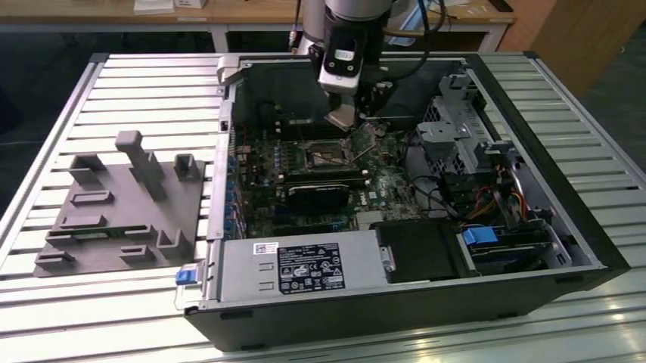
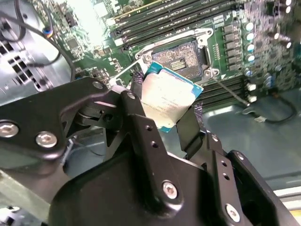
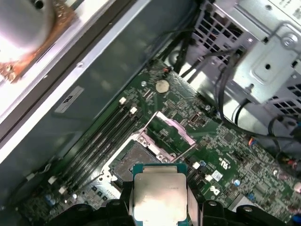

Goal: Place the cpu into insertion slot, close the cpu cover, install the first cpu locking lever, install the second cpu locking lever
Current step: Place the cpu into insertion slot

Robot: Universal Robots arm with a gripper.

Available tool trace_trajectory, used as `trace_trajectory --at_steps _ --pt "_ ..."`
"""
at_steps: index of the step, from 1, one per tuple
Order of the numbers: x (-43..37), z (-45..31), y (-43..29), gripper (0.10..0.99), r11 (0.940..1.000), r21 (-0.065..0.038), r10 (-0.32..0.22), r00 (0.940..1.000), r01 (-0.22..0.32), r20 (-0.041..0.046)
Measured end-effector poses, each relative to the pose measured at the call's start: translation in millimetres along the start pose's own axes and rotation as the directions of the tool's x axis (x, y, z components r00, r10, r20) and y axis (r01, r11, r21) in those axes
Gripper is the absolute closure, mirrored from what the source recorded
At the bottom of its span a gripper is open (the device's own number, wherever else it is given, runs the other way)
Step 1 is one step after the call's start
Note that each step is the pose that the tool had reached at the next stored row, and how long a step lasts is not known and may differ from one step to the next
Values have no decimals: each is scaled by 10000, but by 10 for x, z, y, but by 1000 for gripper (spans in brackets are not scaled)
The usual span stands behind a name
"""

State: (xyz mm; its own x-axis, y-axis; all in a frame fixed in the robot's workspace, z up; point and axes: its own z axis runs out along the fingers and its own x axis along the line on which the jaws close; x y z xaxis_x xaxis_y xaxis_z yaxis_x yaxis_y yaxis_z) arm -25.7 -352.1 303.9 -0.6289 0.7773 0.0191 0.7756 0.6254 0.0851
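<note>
– Where do we stand?
– Our gripper (image 2: pixel 162 113) is clamped on the cpu (image 2: pixel 171 96) by two opposite edges, hovering near the bare insertion slot (image 2: pixel 181 59), not touching it.
– How do we expect it to handle?
– Light, stiff, slick-topped, fragile underneath, we judge: edges only. Farther off, the cpu cover (image 3: pixel 171 131) stands tilted open beside the slot.

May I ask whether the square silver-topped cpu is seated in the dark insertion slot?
No, the square silver-topped cpu is clamped between the jaws, clear of the empty dark insertion slot.
</note>
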Motion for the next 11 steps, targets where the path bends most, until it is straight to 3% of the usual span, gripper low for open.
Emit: trace_trajectory --at_steps 6,11 --pt "0 7 0 549 9942 -26 1072 9942 -1071 91" --pt "0 12 -1 549 9803 -55 1974 9802 -1973 165"
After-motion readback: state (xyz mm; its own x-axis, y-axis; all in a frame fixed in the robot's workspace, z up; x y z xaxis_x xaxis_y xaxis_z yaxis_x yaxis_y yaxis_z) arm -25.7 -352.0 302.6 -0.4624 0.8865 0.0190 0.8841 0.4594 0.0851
